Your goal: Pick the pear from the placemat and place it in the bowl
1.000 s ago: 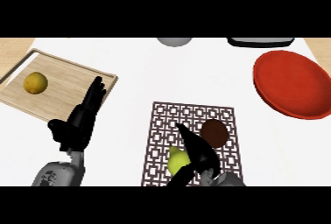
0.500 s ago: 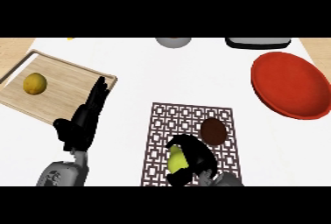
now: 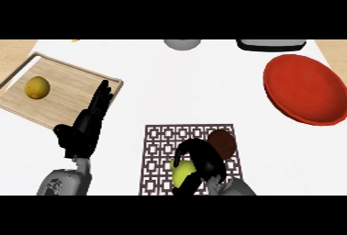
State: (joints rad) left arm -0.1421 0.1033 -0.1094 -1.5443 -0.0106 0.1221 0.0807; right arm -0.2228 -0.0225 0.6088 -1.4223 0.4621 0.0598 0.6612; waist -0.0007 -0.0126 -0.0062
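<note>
the pear [image 3: 183,174], yellow-green, sits low in the frame on the brown lattice placemat [image 3: 163,142], just left of a dark brown round object [image 3: 222,142] on the same mat. the right hand [image 3: 201,161] comes in from the bottom edge and wraps over the pear, its fingers [image 3: 192,149] arched across the top and down the left side, the thumb below, so the fingers look clamped on the fruit. i judge the grasp made or nearly made, with the pear not yet clearly raised off the mat. what is left is the lift, the carry toward the upper right where the red bowl [image 3: 301,89] lies well apart on the white counter [image 3: 190,87], and the release. the left hand [image 3: 85,126] rests at the left, fingers straight and up, holding nothing, beside the wooden tray [image 3: 68,103] with its yellow fruit [image 3: 37,87].
</note>
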